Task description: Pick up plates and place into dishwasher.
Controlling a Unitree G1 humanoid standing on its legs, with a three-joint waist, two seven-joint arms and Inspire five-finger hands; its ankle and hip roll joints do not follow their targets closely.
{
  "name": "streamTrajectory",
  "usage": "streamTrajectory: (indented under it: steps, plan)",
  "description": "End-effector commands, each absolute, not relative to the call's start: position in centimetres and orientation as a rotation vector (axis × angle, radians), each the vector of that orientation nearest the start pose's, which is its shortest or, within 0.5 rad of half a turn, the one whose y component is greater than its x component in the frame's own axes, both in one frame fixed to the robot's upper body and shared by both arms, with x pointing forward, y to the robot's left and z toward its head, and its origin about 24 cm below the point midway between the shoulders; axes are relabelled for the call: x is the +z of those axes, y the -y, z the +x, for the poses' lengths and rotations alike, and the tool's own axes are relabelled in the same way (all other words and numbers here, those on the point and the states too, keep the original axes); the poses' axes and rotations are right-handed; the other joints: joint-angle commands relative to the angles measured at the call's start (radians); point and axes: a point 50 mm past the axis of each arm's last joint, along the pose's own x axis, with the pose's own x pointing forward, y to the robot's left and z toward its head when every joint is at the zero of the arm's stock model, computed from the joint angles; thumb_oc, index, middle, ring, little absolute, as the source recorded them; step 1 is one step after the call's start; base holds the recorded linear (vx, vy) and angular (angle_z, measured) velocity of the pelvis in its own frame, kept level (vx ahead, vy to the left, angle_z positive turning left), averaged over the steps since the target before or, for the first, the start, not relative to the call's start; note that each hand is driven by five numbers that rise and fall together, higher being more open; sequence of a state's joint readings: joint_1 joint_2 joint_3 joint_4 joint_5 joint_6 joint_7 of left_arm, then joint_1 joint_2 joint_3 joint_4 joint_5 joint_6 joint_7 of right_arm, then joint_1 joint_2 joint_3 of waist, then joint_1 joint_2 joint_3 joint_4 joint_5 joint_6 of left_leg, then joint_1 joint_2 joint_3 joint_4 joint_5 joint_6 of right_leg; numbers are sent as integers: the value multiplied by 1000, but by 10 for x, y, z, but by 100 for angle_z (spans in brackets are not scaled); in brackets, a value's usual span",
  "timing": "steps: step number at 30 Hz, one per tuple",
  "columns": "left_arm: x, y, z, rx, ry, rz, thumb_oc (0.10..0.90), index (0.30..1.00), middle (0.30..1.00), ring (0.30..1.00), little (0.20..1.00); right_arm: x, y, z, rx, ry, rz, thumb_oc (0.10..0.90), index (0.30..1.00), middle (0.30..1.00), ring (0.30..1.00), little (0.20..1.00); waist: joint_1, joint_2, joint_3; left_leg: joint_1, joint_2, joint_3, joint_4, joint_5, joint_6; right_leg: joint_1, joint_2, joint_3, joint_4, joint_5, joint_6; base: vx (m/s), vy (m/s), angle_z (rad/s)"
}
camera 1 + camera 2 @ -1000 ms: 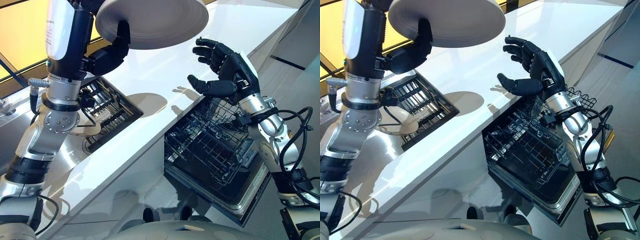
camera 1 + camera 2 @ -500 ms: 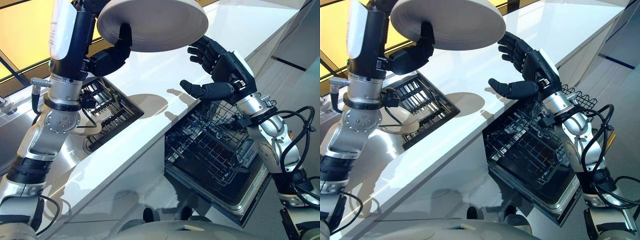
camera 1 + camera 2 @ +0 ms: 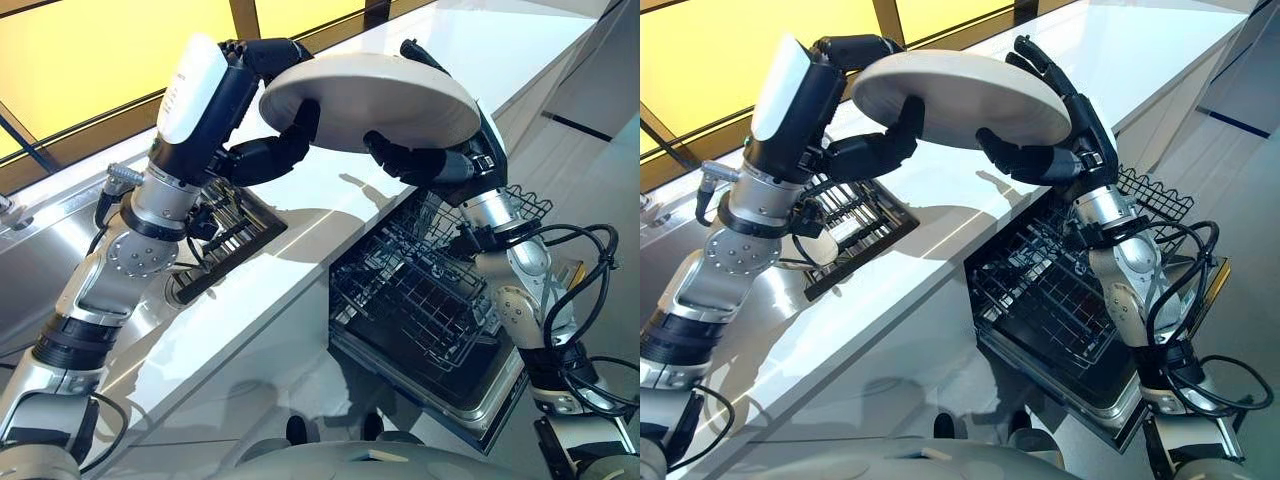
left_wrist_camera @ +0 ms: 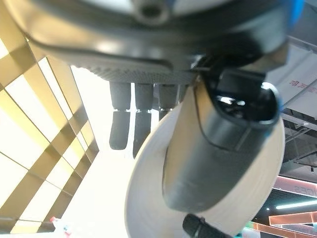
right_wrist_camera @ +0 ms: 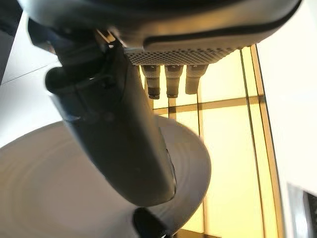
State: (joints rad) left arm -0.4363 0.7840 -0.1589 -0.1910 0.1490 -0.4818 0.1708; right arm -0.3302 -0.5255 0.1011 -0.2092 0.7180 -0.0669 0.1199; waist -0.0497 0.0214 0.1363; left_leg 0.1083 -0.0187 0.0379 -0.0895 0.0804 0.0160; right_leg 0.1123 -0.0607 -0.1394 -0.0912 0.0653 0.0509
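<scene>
The left hand gripped the round white ceramic plate (image 3: 370, 98) — left hand fingers clamped on one rim, right hand fingers open around the opposite rim; the right needed a firm hold before the left let go.

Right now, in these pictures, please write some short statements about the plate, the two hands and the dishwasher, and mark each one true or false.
1. Both hands are at the plate. True: the left hand holds one edge and the right hand is open around the opposite edge, each with the thumb under the plate.
2. The plate rests on the white counter. False: it is held in the air above the counter.
3. The dishwasher door is closed. False: it is open, and the wire rack is pulled out.
4. The plate already stands in the wire rack. False: it is still held above, between the hands.
5. A dark dish rack sits below the left arm. True.
</scene>
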Motion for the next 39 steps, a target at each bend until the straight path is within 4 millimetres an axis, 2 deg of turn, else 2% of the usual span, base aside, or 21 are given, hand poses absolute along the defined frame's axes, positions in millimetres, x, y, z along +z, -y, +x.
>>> streamTrajectory:
  steps: [1,7,14,22,26,27,28,33,39]
  plan:
    - [284,-158,257,-229,1261,703,100,300,300,300,200,270,152,264,580,887,222,800,900,900,900,900,11,-16,-102,35,-52,25,2,-136,8,23,64,-23,46,-101,13,0,0,0]
    - [285,-157,260,-233,1251,746,100,300,300,300,200,269,148,265,657,861,238,800,900,900,900,900,12,-17,-106,30,-52,26,2,-133,7,22,65,-26,40,-99,11,0,0,0]
    - [283,-166,270,-205,1171,746,100,300,300,300,200,271,145,261,770,885,281,800,900,900,900,900,13,-18,-108,29,-50,32,2,-132,6,25,65,-31,34,-97,10,0,0,0]
    - [265,-178,291,-203,972,653,100,300,300,300,200,281,139,250,932,988,449,800,900,900,900,900,17,-16,-108,31,-51,24,2,-131,11,29,67,-25,34,-99,7,0,0,0]
    - [257,-183,300,-189,907,627,100,300,300,300,200,288,142,246,936,1068,513,800,900,900,900,900,17,-16,-110,33,-51,22,2,-131,13,29,68,-21,36,-99,6,0,0,0]
    - [254,-186,302,-184,889,623,100,300,300,300,200,290,143,245,931,1088,523,630,754,754,754,730,18,-15,-110,34,-51,21,2,-131,13,29,68,-21,36,-99,6,0,0,0]
    - [252,-187,304,-177,876,619,100,300,300,300,200,292,144,245,922,1104,526,100,300,300,300,200,18,-15,-111,34,-51,20,2,-131,14,29,68,-19,37,-100,6,0,0,0]
    - [251,-194,306,-153,876,595,100,300,300,300,200,291,146,250,873,1056,520,100,300,300,300,200,16,-14,-113,36,-52,14,2,-131,15,28,70,-13,42,-103,3,21,-3,2]
    - [274,-188,289,-124,1086,669,100,300,300,300,200,273,144,264,853,854,503,100,300,300,300,200,13,-17,-115,32,-51,3,2,-129,13,25,73,-6,44,-106,-1,27,-3,5]
